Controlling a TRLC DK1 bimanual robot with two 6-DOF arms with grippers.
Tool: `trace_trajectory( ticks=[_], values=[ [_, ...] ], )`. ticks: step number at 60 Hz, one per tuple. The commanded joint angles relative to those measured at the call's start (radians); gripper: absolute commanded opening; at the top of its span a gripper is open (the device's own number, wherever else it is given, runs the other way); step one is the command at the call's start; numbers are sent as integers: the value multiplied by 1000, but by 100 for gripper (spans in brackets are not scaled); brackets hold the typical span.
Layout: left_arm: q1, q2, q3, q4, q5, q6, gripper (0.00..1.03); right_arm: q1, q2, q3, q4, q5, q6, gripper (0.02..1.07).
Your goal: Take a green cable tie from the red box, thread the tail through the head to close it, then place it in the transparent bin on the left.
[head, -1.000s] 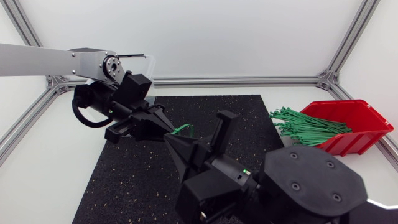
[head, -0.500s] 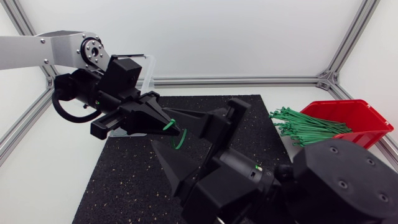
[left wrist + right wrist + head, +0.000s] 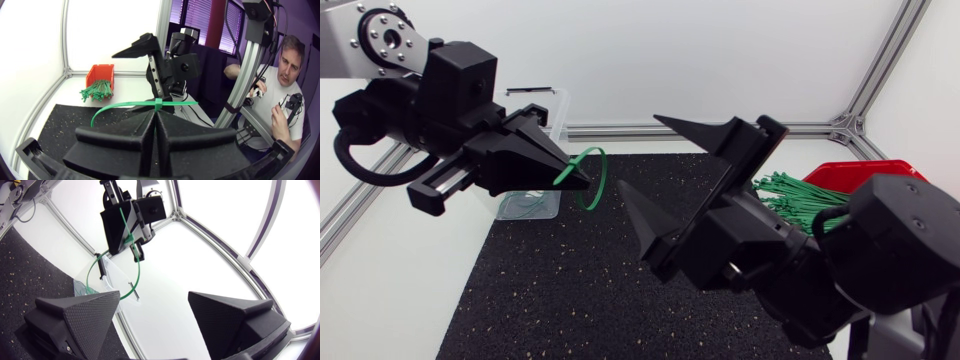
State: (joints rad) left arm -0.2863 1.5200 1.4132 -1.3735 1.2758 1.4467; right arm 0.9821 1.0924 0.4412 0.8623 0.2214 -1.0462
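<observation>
A closed loop of green cable tie [image 3: 597,180] hangs in the air over the black mat [image 3: 560,290], and my left gripper [image 3: 583,182] is shut on it. In the left wrist view the cable tie [image 3: 125,105] lies across the left gripper [image 3: 156,113] at its fingertips. My right gripper [image 3: 638,151] stands open just right of the loop, apart from it. From the right wrist view, the right gripper [image 3: 155,311] gapes wide, with the cable tie [image 3: 89,277] and my left gripper [image 3: 131,239] ahead. The red box [image 3: 865,172] holds a bundle of green ties [image 3: 800,192]. The transparent bin [image 3: 532,207] sits behind the left gripper.
Aluminium frame bars [image 3: 720,129] run along the table's back edge and corners. My right arm's bulky body [image 3: 890,250] covers the front right of the mat and part of the red box.
The right gripper opened, let go of the cable tie and drew back to the right. The left gripper rose and moved left toward the bin with the closed loop.
</observation>
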Motion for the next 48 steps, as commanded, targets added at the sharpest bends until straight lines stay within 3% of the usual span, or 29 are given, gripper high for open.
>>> trace_trajectory(
  ticks=[1,11,16,18,22,26,29,36,48],
  values=[
    [12,-58,-39,30,8,-43,3,-20,-11,-25,3,-11,18,103],
    [15,-147,-92,108,-12,-71,3,-36,-14,-25,-2,-22,18,103],
    [15,-205,-135,231,-53,-161,3,-37,-17,-24,-6,-22,18,103],
    [13,-235,-161,306,-76,-223,4,-39,-17,-25,-6,-22,17,103],
    [-30,-334,-269,570,-184,-417,4,-40,-16,-30,-6,-22,18,103],
    [-109,-448,-430,942,-343,-674,4,-40,-16,-33,-5,-22,18,103],
    [-140,-481,-485,1067,-415,-755,3,-40,-17,-36,-5,-22,18,103],
    [-183,-455,-494,1088,-541,-752,3,-53,-17,-42,-3,-22,18,103],
    [-114,-391,-428,1143,-650,-802,3,-100,-5,-58,9,-13,20,103]
  ],
)
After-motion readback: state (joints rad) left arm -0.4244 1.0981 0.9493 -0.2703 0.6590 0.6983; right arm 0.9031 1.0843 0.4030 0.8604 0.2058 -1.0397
